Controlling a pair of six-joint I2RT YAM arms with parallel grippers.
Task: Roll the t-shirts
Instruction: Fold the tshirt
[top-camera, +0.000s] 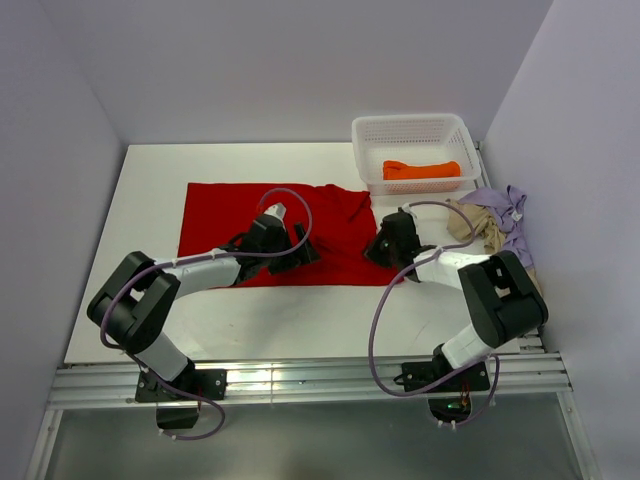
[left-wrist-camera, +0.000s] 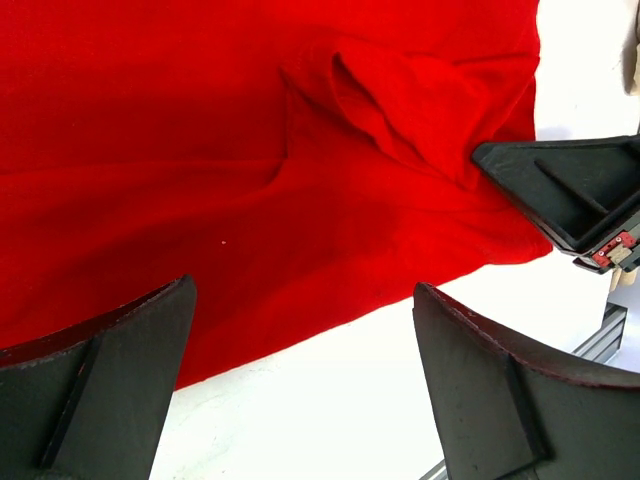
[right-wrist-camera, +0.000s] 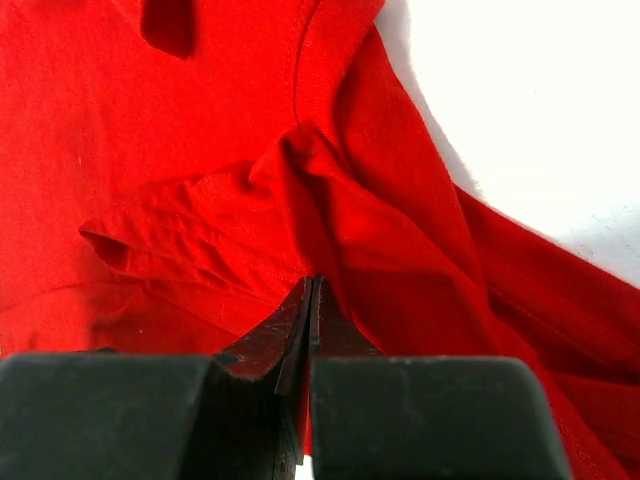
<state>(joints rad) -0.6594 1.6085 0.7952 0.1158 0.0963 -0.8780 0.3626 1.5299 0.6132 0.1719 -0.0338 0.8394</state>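
Right pincer (right-wrist-camera: 312, 285) is pressing its two jaws flat together with no gap showing, and is nipping a raised fold of the red t-shirt (right-wrist-camera: 180, 130) at its tips. In the right wrist view, wrinkles are running out from that pinch toward ten o'clock. Left pincer (left-wrist-camera: 300, 300) is standing wide apart and gripping nothing. It is hanging over the shirt's near hem, where red cloth is meeting the white table (left-wrist-camera: 330, 400); whether its fingers are touching the cloth I cannot tell.

Seen from above, with the arm bases at six o'clock, the two pincers are facing each other over the near right part of the shirt, the left one lying at nine o'clock of the right one. The red shirt is lying spread across the middle of the table, stretching away toward nine o'clock and bunching up beside the right pincer. Toward three o'clock, a beige t-shirt (top-camera: 468, 226) and a lavender t-shirt (top-camera: 510, 210) are lying crumpled together at the table's right edge. Farthest off, at one o'clock, an orange t-shirt (top-camera: 420, 170) is lying bundled inside a white mesh basket (top-camera: 410, 122).
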